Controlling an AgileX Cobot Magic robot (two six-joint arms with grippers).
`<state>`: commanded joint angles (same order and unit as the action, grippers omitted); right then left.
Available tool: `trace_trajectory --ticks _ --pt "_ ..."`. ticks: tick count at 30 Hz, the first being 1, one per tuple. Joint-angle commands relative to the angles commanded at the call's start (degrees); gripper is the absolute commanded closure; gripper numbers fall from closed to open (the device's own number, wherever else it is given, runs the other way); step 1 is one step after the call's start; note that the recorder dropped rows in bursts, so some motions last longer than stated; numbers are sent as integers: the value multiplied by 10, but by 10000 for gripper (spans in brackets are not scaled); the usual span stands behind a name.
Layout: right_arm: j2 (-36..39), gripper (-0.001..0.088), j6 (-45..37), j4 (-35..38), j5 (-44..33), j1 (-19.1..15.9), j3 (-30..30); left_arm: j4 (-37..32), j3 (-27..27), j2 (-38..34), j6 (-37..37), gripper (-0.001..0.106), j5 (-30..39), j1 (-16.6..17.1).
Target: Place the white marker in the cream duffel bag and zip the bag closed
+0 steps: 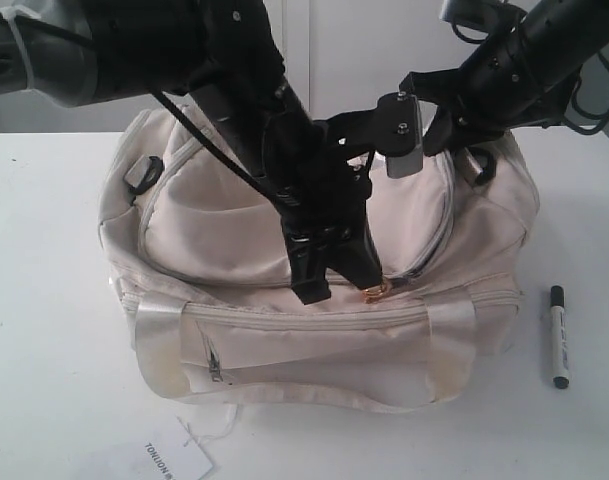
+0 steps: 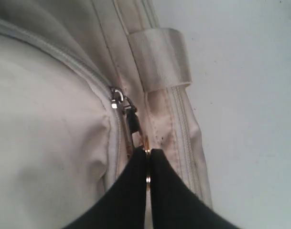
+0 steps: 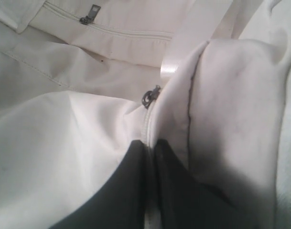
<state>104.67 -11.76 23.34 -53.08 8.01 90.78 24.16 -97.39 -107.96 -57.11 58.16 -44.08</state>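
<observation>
Little of the job looks done. At the left of the exterior view a paper tag [image 1: 174, 460] lies on the table [image 1: 54, 300] just in front of the cream duffel bag [image 1: 234, 230]. The bag sits upright in the middle, soft and slumped, with shiny straps and a zipped front pocket. No black lining shows, so its curved top zipper appears to be shut along the stretch in view. The left gripper [image 2: 147, 160] reaches down over the front of the bag, its tips pressed together on the gold chain pull [image 1: 376, 291], which hangs just below the zipper slider [image 2: 117, 99]. Further right, the right gripper [image 3: 147, 145] is narrowed onto a fold of the bag's fabric by the zipper seam, apparently bracing it. The white marker [image 1: 559, 335] lies untouched on the table just beside the bag's right end, black cap pointing away and clear of both arms. Judging from this, opening the bag, loading the marker and zipping up all remain.
</observation>
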Motion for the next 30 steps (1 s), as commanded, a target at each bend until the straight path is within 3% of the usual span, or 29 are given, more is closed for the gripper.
trace_trajectory --ticks 18,24,30 --pt "0 868 0 -13 6 0 0 -89 0 0 36 1053 32 0" --pt "0 868 0 -16 6 0 0 -146 0 0 85 1053 32 0" --pt "0 868 0 -15 5 0 0 -152 0 0 100 1053 32 0"
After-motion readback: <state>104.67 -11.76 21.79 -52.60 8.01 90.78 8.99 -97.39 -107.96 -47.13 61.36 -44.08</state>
